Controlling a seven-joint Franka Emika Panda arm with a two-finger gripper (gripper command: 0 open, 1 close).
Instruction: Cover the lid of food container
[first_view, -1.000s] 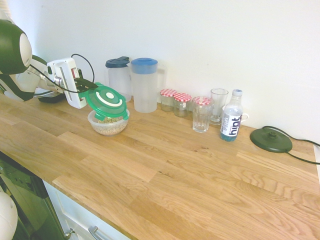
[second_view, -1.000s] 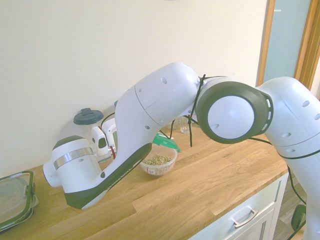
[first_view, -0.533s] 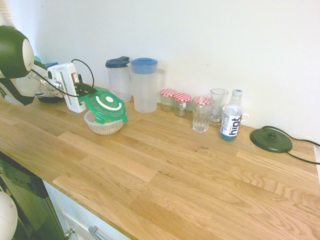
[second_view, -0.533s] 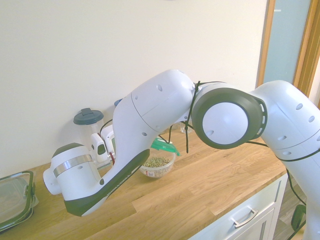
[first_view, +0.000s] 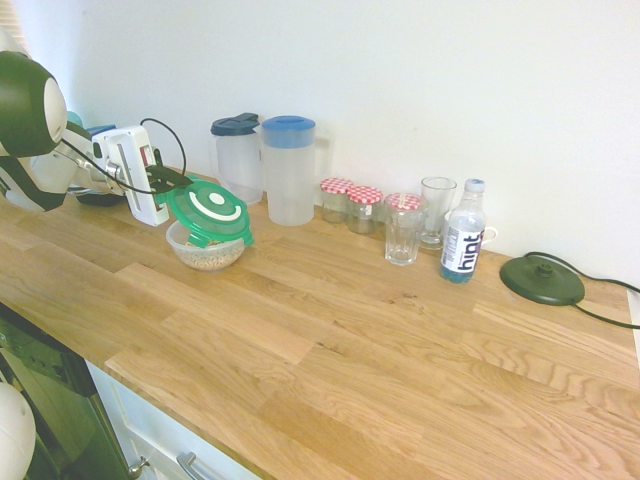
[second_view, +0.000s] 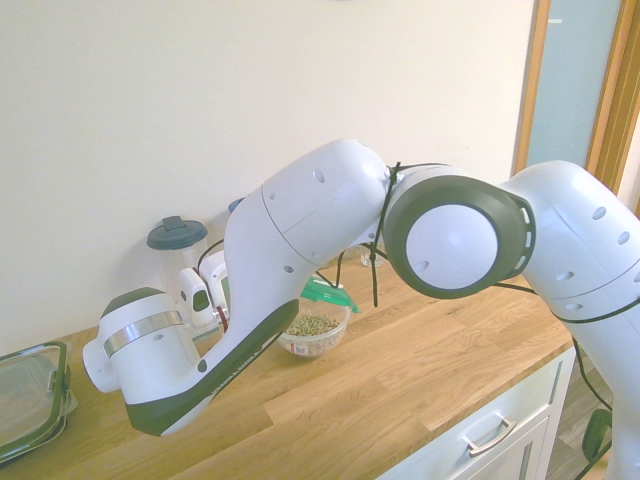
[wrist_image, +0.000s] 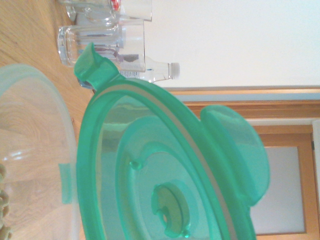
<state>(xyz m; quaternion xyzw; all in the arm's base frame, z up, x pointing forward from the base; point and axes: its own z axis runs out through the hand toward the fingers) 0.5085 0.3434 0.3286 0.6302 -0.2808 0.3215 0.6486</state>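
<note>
While the gripper (first_view: 172, 184) reached in level from the left end of the worktop (first_view: 400, 330) in the first exterior view, its fingers were clamped on one edge of the lid (first_view: 210, 212). That green lid hung tilted over the food container (first_view: 207, 249), its gripper side higher and its far side dipping toward the bowl's rim; whether it touched the rim could not be told. The bowl stood near the back edge, toward the left end, just in front of the blue-lidded jug (first_view: 289, 170) and the darker-lidded jug (first_view: 238, 155), and well apart from the water bottle (first_view: 463, 231).

Seen from the second exterior view, the arm hid most of the action. Only a sliver of green lid (second_view: 328, 294) showed above the grain-filled bowl (second_view: 316, 332), which sat toward the wall side of the worktop.

Close up in the wrist view, the lid's (wrist_image: 165, 170) underside faced the camera, at an angle to the bowl's clear rim (wrist_image: 45, 150), with a gap between them.

By my reading, the step in hand was the placing: lid carried over, not yet seated. The next move would call for levelling the lid, centring it on the rim, lowering it flat, then letting go.
</note>
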